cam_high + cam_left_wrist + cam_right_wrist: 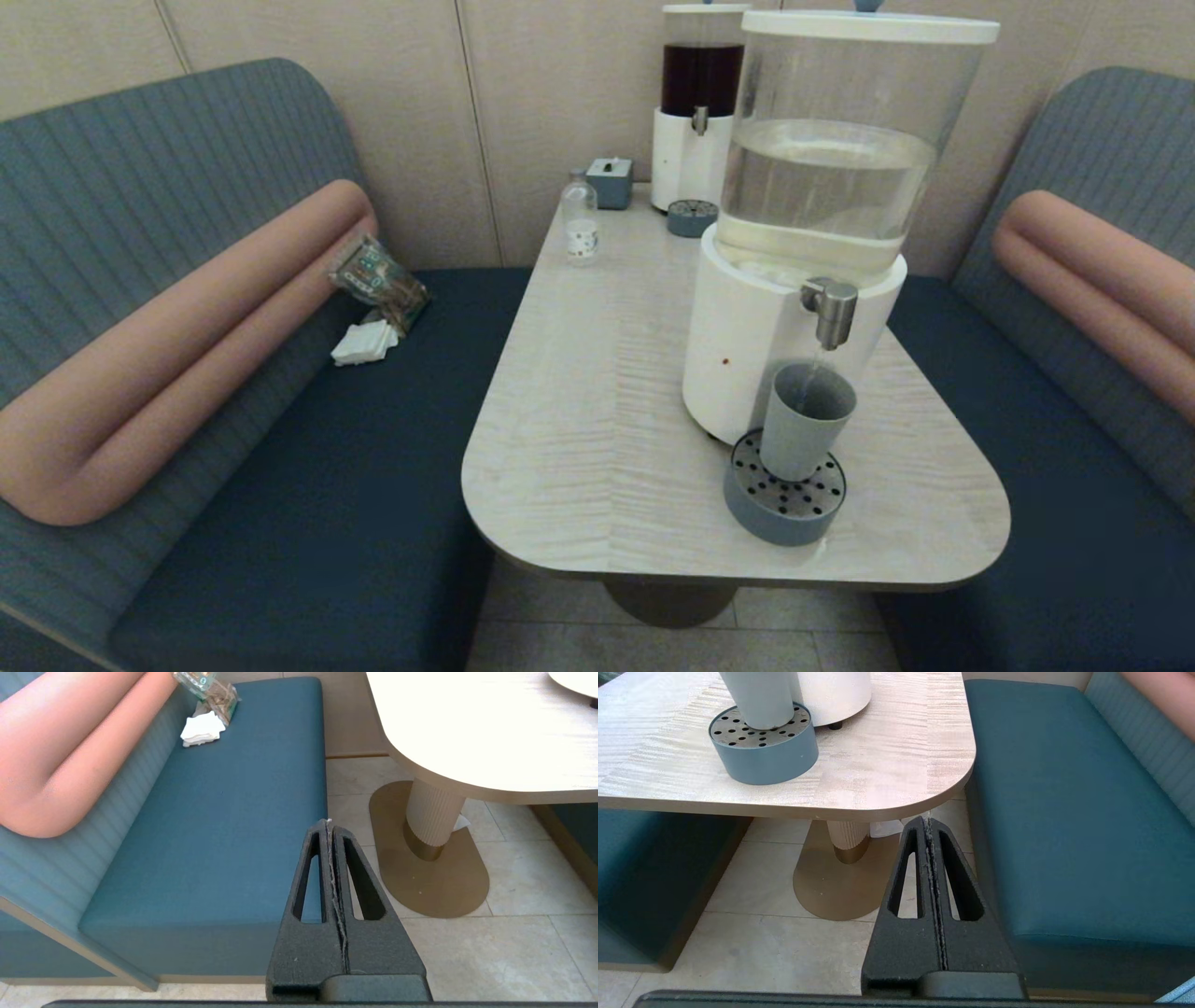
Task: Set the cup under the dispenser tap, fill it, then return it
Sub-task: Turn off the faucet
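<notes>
At the left of the head view a bench seat point(308, 448) carries a crinkled snack packet point(378, 280) and a folded white napkin point(364, 343), both at the foot of the pink bolster point(177, 345). Neither arm appears in this view. The table point(597, 420) fills the middle; at its far end stand a small clear bottle point(580, 222), a grey box point(610, 181) and the dark-liquid dispenser point(698, 112). Right of centre, the cup point(805, 420) stands upright on the perforated drip tray point(784, 511), directly below the dispenser tap point(829, 310) of the large clear-tank dispenser point(822, 215); a thin stream seems to run from the spout into the cup.

Only the wrist views show the grippers. The left gripper point(329, 822) hangs low over the floor between the left bench and the table pedestal point(432, 816), fingers pressed together, holding nothing. The right gripper point(928, 819) sits below the table's near right corner, fingers likewise pressed together and empty; the right wrist view shows the cup's base point(759, 697) resting on the tray point(763, 756) from the side, with the tap out of frame.
</notes>
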Robot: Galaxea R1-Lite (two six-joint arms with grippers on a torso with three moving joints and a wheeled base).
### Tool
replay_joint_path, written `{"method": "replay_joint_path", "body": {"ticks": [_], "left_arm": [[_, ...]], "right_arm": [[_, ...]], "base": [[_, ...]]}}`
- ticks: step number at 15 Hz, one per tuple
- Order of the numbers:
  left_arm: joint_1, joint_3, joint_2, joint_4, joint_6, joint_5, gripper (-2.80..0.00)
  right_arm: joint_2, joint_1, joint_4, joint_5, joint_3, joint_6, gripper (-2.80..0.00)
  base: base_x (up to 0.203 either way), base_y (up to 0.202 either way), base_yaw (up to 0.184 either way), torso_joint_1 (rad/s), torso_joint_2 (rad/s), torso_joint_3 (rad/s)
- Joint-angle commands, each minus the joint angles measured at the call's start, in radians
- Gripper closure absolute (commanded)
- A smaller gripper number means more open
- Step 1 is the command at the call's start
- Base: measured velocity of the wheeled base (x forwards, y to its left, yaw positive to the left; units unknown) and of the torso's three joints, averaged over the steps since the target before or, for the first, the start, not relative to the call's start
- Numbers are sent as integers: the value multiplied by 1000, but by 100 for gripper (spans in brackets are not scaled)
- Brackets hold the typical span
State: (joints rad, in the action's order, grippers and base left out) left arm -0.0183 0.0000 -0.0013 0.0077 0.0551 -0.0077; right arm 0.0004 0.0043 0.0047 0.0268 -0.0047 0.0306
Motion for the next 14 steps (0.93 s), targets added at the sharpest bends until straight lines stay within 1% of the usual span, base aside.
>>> {"method": "replay_joint_path", "body": {"ticks": [1, 11, 12, 14], "left_arm": [[0, 0, -2, 0, 0, 0, 0], [0, 0, -2, 0, 0, 0, 0], [0, 0, -2, 0, 0, 0, 0], [0, 0, -2, 0, 0, 0, 0]], "right_arm": [[1, 0, 0, 1, 0, 0, 0], [-2, 0, -2, 6, -4, -9, 0], [-2, 0, -2, 8, -26, -10, 0], [0, 0, 15, 7, -119, -3, 0]], "base": [[0, 0, 0, 0, 0, 0], [0, 0, 0, 0, 0, 0], [0, 0, 0, 0, 0, 0], [0, 0, 0, 0, 0, 0]]}}
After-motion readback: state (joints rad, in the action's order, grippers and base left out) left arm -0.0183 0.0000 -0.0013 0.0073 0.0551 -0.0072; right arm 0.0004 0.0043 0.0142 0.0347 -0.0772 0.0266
